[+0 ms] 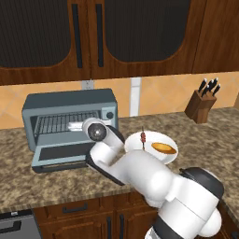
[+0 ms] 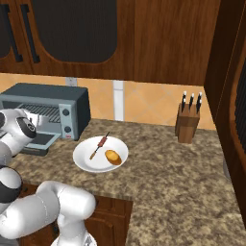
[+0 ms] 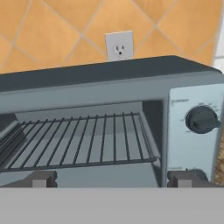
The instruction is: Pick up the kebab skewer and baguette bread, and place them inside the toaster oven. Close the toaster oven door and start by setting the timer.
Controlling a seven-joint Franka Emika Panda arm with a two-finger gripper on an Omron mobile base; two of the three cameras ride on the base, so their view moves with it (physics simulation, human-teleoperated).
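Kebab skewer (image 2: 99, 146) and baguette bread (image 2: 113, 156) lie side by side, apart, on the white plate (image 2: 84, 163) on the granite counter (image 2: 182, 182), just right of the toaster oven (image 1: 70, 100). Nearest me, my pincer (image 3: 109, 181) stands wide apart with nothing between the fingertips, pointed into the oven's open mouth, above the toaster oven door (image 1: 60, 154), which lies dropped flat. Beyond the tips the wire rack (image 3: 78, 142) is bare, and the upper knob (image 3: 201, 119) sits on the right-hand panel. Behind the oven I see a wall outlet (image 3: 119, 45); farther right on the counter stands a knife block (image 2: 187, 124).

I judge the skewer light, thin and stiff, liable to roll or pivot; I would pinch it across the meat chunks, where there is bulk. The bread looks light with a firm crust; I would take it across its narrow middle, gently.
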